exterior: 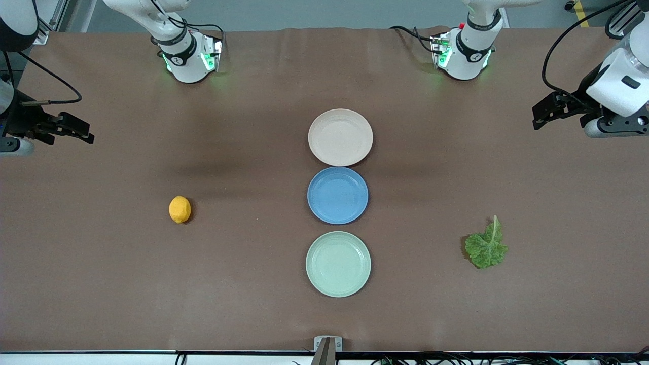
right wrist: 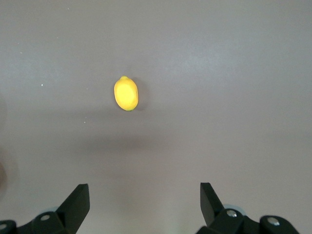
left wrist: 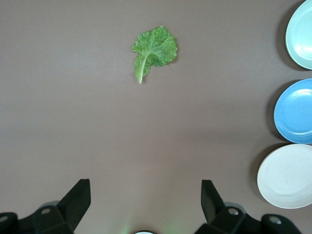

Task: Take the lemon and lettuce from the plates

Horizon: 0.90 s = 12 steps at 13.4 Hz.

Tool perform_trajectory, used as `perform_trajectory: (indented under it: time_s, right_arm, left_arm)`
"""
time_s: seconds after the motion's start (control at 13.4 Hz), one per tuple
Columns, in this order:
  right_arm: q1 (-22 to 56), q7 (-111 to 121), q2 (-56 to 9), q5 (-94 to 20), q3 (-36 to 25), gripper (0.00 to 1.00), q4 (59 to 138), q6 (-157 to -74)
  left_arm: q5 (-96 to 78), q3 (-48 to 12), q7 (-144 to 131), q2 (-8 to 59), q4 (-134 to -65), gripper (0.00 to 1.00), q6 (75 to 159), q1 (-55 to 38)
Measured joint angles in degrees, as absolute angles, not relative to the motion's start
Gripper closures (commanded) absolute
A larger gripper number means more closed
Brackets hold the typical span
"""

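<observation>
The yellow lemon (exterior: 180, 209) lies on the bare table toward the right arm's end; it also shows in the right wrist view (right wrist: 126, 93). The green lettuce leaf (exterior: 487, 246) lies on the bare table toward the left arm's end, also in the left wrist view (left wrist: 154, 49). The beige-pink plate (exterior: 340, 137) and the mint green plate (exterior: 338, 263) are empty. My right gripper (exterior: 86, 136) (right wrist: 145, 191) is open and empty, over the table's edge at its end. My left gripper (exterior: 538, 120) (left wrist: 146, 187) is open and empty, over the table's edge at its end.
An empty blue plate (exterior: 337, 195) sits between the two other plates in a row down the table's middle. The left wrist view shows the mint (left wrist: 302, 34), blue (left wrist: 297, 114) and beige (left wrist: 287, 178) plates at its edge. Brown table surface surrounds both items.
</observation>
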State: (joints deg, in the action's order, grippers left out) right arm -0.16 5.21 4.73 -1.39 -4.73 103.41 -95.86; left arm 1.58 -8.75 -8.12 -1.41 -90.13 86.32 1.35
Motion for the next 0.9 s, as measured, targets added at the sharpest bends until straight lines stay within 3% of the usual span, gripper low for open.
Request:
perform_trajectory:
  time_s: [0.9]
  right_arm:
    - [-0.12, 7.58, 6.01, -0.47, -4.04, 0.0, 103.29, -98.85]
  left_arm:
    - [1.58, -8.76, -8.12, -1.53, -90.03, 0.0, 86.37, 1.33]
